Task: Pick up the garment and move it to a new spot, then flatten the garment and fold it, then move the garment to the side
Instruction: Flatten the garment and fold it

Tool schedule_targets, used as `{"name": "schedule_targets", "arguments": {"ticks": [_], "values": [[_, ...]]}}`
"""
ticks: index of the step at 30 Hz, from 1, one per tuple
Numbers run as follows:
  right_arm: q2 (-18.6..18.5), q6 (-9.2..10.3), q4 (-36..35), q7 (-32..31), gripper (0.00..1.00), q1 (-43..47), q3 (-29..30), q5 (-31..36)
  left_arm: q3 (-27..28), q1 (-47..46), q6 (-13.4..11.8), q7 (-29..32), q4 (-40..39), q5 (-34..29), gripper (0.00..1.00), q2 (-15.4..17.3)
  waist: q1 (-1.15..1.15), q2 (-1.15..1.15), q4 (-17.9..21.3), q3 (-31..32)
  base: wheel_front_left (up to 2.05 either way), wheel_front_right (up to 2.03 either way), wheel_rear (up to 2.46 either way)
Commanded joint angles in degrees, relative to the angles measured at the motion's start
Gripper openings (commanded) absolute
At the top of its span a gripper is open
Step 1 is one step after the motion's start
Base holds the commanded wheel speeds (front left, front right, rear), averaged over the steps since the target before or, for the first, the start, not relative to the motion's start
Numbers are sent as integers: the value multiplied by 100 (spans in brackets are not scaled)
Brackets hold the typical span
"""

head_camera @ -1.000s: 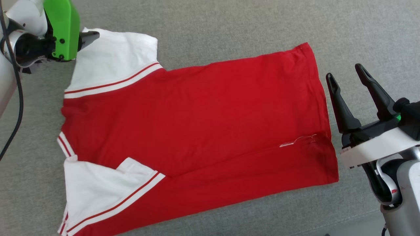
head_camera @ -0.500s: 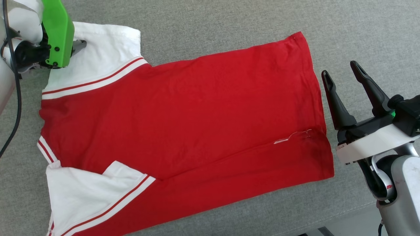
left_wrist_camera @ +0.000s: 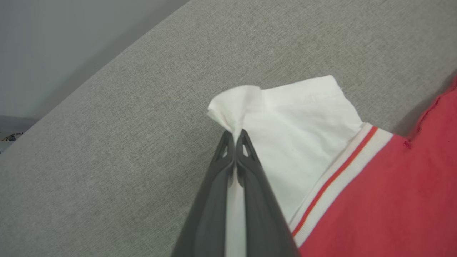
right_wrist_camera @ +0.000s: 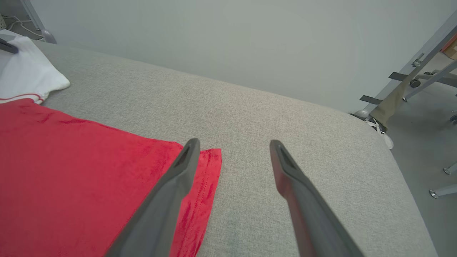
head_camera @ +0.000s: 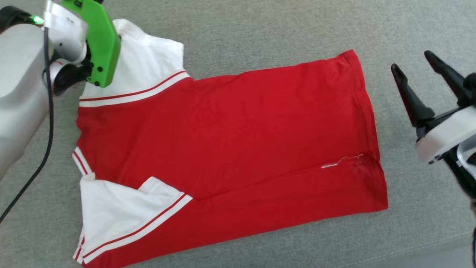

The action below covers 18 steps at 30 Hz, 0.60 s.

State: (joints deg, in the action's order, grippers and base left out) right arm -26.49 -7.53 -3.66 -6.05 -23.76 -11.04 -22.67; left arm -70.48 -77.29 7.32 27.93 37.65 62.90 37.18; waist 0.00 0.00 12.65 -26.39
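Observation:
The garment [head_camera: 230, 130] lies spread on a grey fabric surface with plain red facing up, no numerals on this side, and its hem toward the right. Both white sleeves sit at the left; the near sleeve [head_camera: 119, 219] is partly folded over. My left gripper [left_wrist_camera: 235, 134] is shut on the far sleeve's [left_wrist_camera: 296, 125] outer corner, and the cloth puckers just past the tips. In the head view a green wrist cover [head_camera: 98, 41] hides those fingers. My right gripper [head_camera: 411, 61] [right_wrist_camera: 234, 142] stands open to the right of the hem corner [right_wrist_camera: 210, 157], holding nothing.
The grey surface [head_camera: 260, 29] stretches past the garment on all sides; its front edge runs at the lower right [head_camera: 446, 242]. A black cable [head_camera: 44, 149] hangs along my left arm. Beyond the surface's far right end stand metal frame legs [right_wrist_camera: 421, 71].
The head camera has shifted. My left arm has come further in over the far sleeve, now shut on its corner. My right gripper has moved away from the hem, still open.

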Motion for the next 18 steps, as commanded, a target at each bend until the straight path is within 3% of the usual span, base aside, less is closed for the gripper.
{"name": "schedule_targets", "arguments": {"ticks": [1,10,14,18], "values": [[-188,4,33,-215,100,-242,-86,-124,-38,59,15,-128,-98,-75,0,-37,0,0,-245,175,0,0,0],[-1305,4,613,-2739,100,-1510,-1184,-1477,-171,119,16,-668,-594,-314,0,-167,0,0,-635,207,0,0,0],[-1428,4,968,-3668,100,-2028,-1568,-1913,-202,79,16,-818,-743,-439,0,-237,0,0,-782,144,0,0,0],[-1353,4,1410,-4099,100,-2444,-1905,-2019,-219,6,16,-919,-869,-505,0,-319,0,0,-916,34,0,0,0]]}}
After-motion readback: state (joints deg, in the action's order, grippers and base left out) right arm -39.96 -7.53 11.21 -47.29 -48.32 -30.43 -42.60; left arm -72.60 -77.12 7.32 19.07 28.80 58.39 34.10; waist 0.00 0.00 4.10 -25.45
